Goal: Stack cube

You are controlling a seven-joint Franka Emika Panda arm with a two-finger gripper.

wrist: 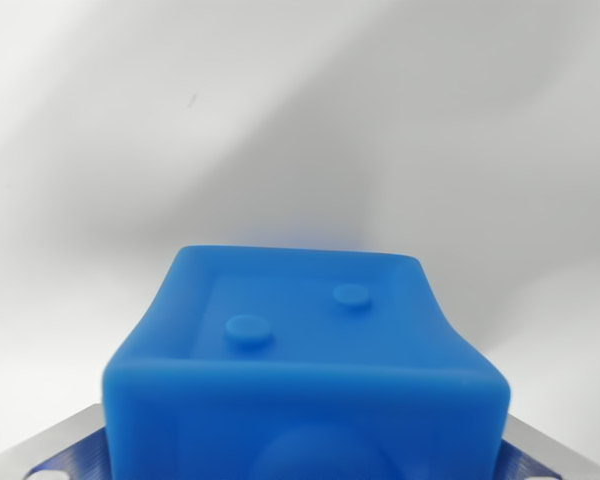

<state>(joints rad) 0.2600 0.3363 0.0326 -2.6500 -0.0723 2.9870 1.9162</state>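
A blue cube (305,350) fills the lower half of the wrist view, very close to the camera. Its top face has a raised rim and two small round studs. The cube sits squeezed between the metal fingers (65,450) of my gripper (305,445), which show at the bottom left and bottom right corners. The gripper is shut on the cube, whose sides look slightly bowed in. No second cube is visible; whatever lies under the held cube is hidden.
A plain white surface (300,120) spreads behind and around the cube, with soft grey shadows and a tiny dark speck (192,98) at the upper left.
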